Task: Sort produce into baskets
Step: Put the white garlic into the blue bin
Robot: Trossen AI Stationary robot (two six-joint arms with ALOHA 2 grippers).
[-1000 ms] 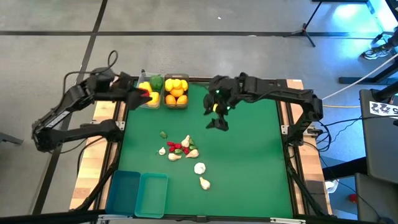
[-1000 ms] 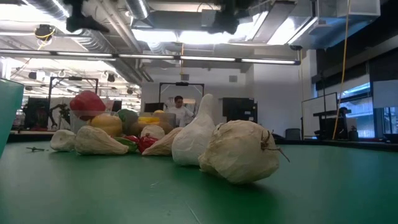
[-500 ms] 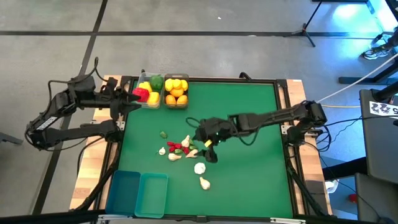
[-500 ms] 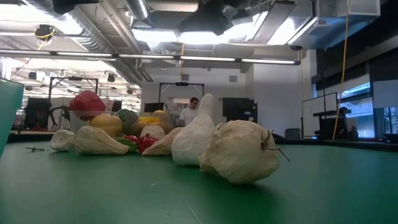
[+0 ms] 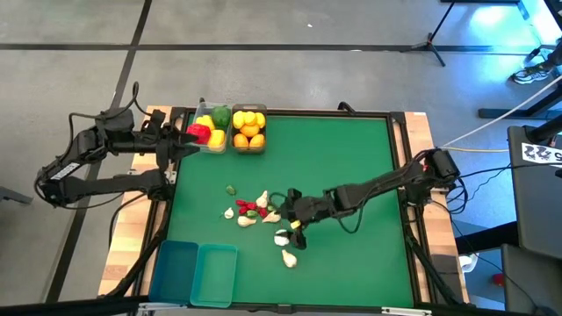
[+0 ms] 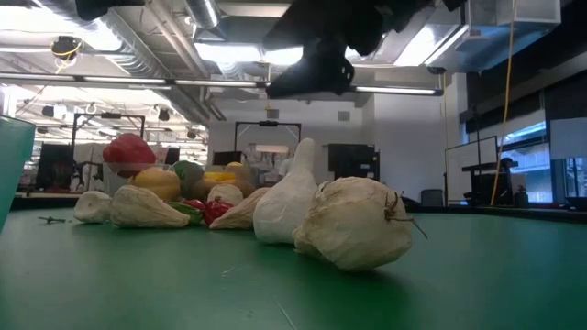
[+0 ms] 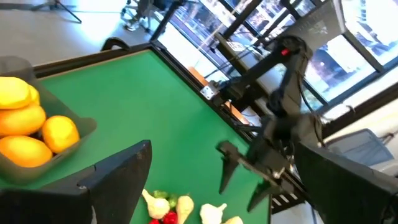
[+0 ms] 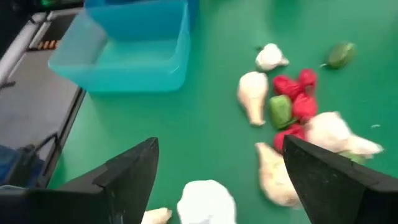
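Note:
Loose produce lies mid-table: white garlic bulbs (image 5: pixel 246 215), red chilies (image 8: pixel 293 99) and green chilies (image 8: pixel 280 112). A round garlic bulb (image 8: pixel 207 200) rests on the mat, and my right gripper (image 8: pixel 219 142) hovers open above it, its fingers standing on either side. In the high view that gripper (image 5: pixel 295 228) is just right of the pile. At the far edge, one clear basket (image 5: pixel 209 140) holds peppers and another (image 5: pixel 248 145) holds lemons and oranges. My left gripper (image 5: pixel 183 146) stays open beside the pepper basket. Two teal baskets (image 5: pixel 195 274) stand at the near left.
Another garlic bulb (image 5: pixel 288 258) lies nearer the front edge. A lone green chili (image 5: pixel 230 189) sits left of the pile. The right half of the green mat (image 5: pixel 369 175) is bare. In the low view the right gripper (image 6: pixel 312 64) hangs dark above the garlic (image 6: pixel 353 225).
My right gripper has swung from the far middle of the table toward the near edge and leftward, sinking toward the garlic pile and tipping further down. My left gripper has drawn back from over the pepper basket toward the table's left edge. The produce has stayed put.

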